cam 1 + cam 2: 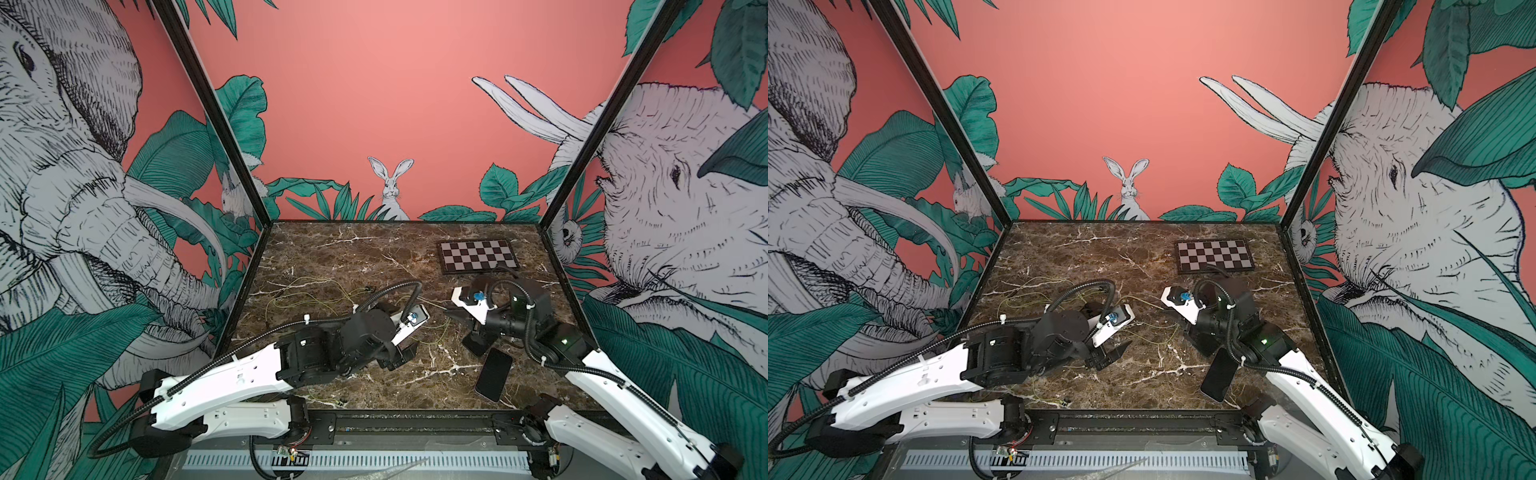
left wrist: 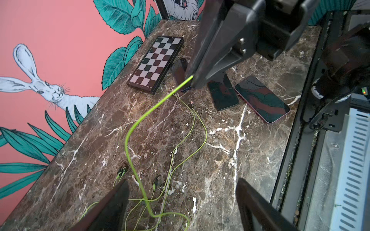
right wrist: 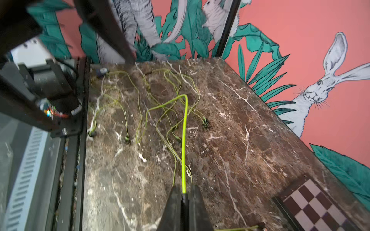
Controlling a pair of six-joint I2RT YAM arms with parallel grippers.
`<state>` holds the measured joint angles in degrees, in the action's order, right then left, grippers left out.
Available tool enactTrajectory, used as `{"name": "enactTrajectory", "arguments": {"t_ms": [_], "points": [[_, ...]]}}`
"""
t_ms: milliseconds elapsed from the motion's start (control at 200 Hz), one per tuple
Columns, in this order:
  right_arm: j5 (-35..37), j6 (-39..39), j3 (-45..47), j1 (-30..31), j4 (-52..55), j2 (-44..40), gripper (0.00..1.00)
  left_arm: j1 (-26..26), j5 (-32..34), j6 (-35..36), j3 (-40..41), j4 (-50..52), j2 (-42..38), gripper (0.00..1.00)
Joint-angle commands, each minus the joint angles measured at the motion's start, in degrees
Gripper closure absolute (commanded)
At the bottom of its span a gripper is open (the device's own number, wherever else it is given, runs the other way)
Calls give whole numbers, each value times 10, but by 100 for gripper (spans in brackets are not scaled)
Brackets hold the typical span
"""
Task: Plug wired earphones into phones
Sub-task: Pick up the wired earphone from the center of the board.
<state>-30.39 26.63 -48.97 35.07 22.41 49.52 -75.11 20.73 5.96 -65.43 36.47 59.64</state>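
Pinches one bright yellow-green earphone cord (image 3: 185, 140) in the right tool (image 3: 183, 197), tips pressed together on it, lifting that stretch clear of the tabletop (image 1: 332, 257). Seems to hold it near one end, probably to steer a plug toward a phone. Cannot make out that plug in any view. Hangs the left tool (image 2: 182, 181) low over the tangle, fingers spread wide and gripping nothing, though straddling the raised cord in the left wrist view. Reads as standing by to help rather than carrying anything.

Finds the three phones (image 2: 262, 99) flat on the tabletop, screens up, close together on the right side beneath and beside the right arm. Shows two side by side and the third phone (image 2: 180, 70) partly hidden behind the right tool's finger, just beside the checkerboard plate (image 2: 156, 64). Sees no cord plugged into any of them.

Leaves the rest of the earphones (image 3: 120, 94) sprawled in loose, overlapping loops across the middle and left of the tabletop, with dark earbuds (image 3: 205, 124) at their ends. Spots what looks like a small loose plug (image 2: 191, 103) between the loops and the phones. Risks dragging neighbouring loops along when pulling the held cord. Has the left arm crowding the middle too, partly blocking the way.
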Motion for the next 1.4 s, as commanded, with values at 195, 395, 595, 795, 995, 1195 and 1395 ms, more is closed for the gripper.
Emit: {"name": "enactTrajectory", "arguments": {"t_ms": [195, 395, 595, 795, 995, 1195, 1395], "points": [[-1, 271, -24, 37, 151, -35, 100, 24, -61, 98, -13, -76, 42, 23], [-19, 267, -8, 39, 108, -57, 100, 50, -172, 141, 11, -139, 47, 33], [-5, 242, -8, 40, 85, -61, 100, 54, -233, 155, 19, -149, 63, 39], [-2, 232, -1, 40, 65, -67, 100, 59, -239, 129, 43, -192, 48, 53], [-27, 212, 15, 40, 24, -79, 100, 65, -241, 104, 50, -202, 62, 59], [-37, 197, 19, 40, 13, -76, 100, 69, -245, 94, 63, -229, 59, 76], [-41, 181, 20, 40, -1, -69, 100, 70, -258, 91, 64, -226, 68, 90]]}}
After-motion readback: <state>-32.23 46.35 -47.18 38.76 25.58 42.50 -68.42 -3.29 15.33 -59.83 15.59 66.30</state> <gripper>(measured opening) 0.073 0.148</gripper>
